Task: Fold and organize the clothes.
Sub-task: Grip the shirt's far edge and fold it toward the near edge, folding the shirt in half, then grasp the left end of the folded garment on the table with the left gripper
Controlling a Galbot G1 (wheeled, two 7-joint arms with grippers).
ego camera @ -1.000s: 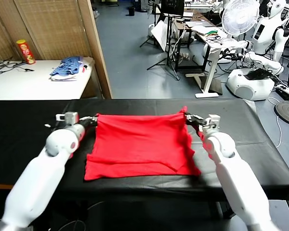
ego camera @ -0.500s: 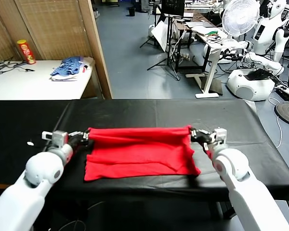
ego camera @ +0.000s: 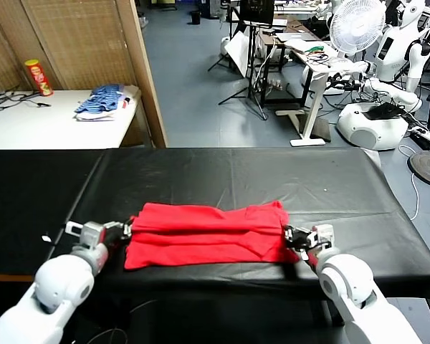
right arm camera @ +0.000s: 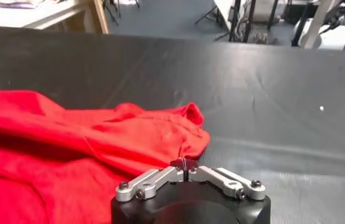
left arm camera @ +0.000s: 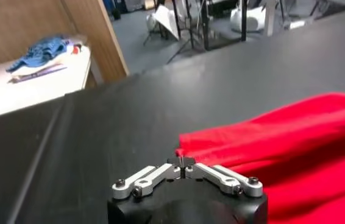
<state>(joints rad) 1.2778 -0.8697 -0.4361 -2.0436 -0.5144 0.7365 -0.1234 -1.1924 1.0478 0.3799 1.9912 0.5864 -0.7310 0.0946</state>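
Head view: red T-shirt (ego camera: 204, 234) lies folded into a wide, low band on the black counter (ego camera: 272, 172), near the front edge, roughly centred between both arms. Its rear part sits bunched in long ridges; front layer lies flatter. Print & neck tag not visible.

L gripper (ego camera: 122, 231) rests low on the counter at the shirt's left end, holding the cloth edge. L wrist view: gripper (left arm camera: 181, 163) tips meet together at a point, w/ the shirt's corner (left arm camera: 294, 152) pinched between them.

R gripper (ego camera: 292, 236) sits at the shirt's right end, against the cloth's front corner. R wrist view: gripper (right arm camera: 184, 164) tips appear together, right at the hem of the shirt (right arm camera: 87, 152); whether a bit of fabric is clamped or the tips have parted slightly – cannot tell.

Background, well apart from the work: white side table (ego camera: 50, 125) at upper left carrying a blue-and-white pile of garments (ego camera: 100, 100) & a red-yellow can (ego camera: 37, 77); wooden screen (ego camera: 79, 39) behind it. Upper right: white fan (ego camera: 357, 25) & another white robot (ego camera: 376, 107) on a grey floor.
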